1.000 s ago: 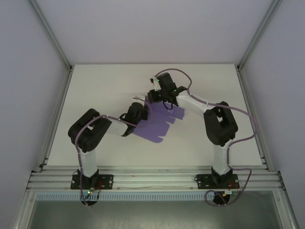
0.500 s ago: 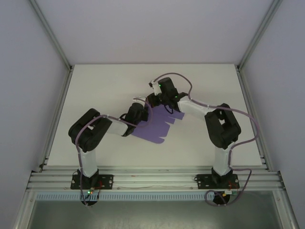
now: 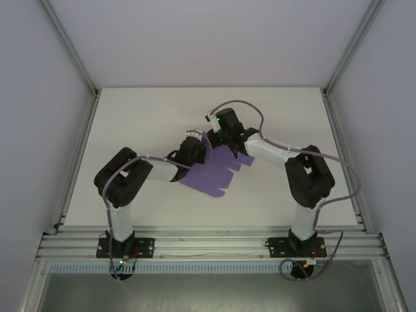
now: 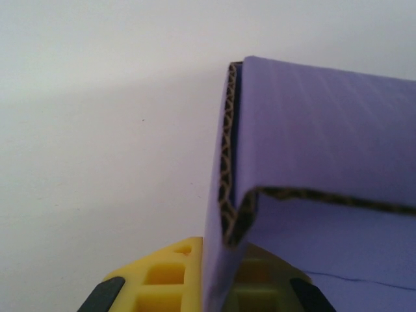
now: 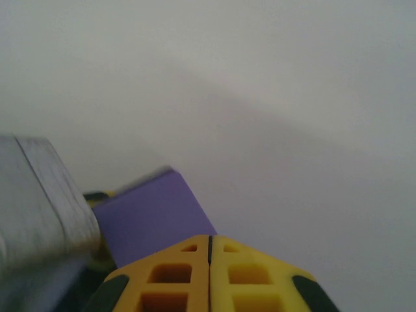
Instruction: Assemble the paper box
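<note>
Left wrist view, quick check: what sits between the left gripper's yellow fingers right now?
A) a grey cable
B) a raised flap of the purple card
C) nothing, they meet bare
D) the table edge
B: a flap of the paper box runs down between the yellow fingers of the left gripper, which is closed on it.

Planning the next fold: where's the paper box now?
Top view: the paper box lies mid-table between the arms, a raised flap pinched in the left gripper.

We read no text, label, brand or number in any view. The paper box (image 4: 312,130) shows plain purple faces and a brown corrugated edge, nothing printed on them.
</note>
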`<state>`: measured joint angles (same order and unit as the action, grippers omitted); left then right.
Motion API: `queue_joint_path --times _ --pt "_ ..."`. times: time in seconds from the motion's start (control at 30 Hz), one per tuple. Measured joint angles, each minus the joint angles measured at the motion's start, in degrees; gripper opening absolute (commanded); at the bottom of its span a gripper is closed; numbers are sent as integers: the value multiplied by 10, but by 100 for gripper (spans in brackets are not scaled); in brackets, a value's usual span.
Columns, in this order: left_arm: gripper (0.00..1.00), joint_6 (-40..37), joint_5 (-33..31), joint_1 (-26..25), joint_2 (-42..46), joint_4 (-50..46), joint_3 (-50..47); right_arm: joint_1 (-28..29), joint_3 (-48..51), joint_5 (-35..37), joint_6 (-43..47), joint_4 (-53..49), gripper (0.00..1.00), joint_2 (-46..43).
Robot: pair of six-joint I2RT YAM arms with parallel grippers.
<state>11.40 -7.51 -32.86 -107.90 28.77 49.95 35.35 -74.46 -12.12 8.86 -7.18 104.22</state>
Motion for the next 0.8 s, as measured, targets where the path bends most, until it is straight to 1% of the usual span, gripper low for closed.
queue_joint_path --times 0.03,0.07,0.13,0.17,0.3,0.37,0.43,0.5,0.6,0.8 --pt "0 6 -9 0 3 -7 3 0 0 16 -7 -16 41 -12" --pt "0 12 -19 2 8 -13 4 -2 2 37 -13 -30 54 -31" --pt "0 24 -36 4 22 -26 7 -5 14 70 -21 -39 91 -79" --pt "0 31 -43 5 29 -33 8 -8 27 89 -23 -38 100 -114" --pt "0 56 -59 7 56 -74 26 -17 102 165 -24 -6 100 -261" --pt "0 66 -60 7 68 -84 26 -23 139 200 -25 10 100 -314" --pt "0 70 -60 7 79 -92 26 -35 164 221 -31 12 100 -337" --pt "0 73 -58 7 87 -95 25 -49 177 228 -37 7 100 -335" --pt "0 78 -50 7 99 -103 24 -64 181 231 -42 -3 100 -308" --pt "0 81 -32 7 107 -105 19 -64 172 195 -42 -3 100 -242"
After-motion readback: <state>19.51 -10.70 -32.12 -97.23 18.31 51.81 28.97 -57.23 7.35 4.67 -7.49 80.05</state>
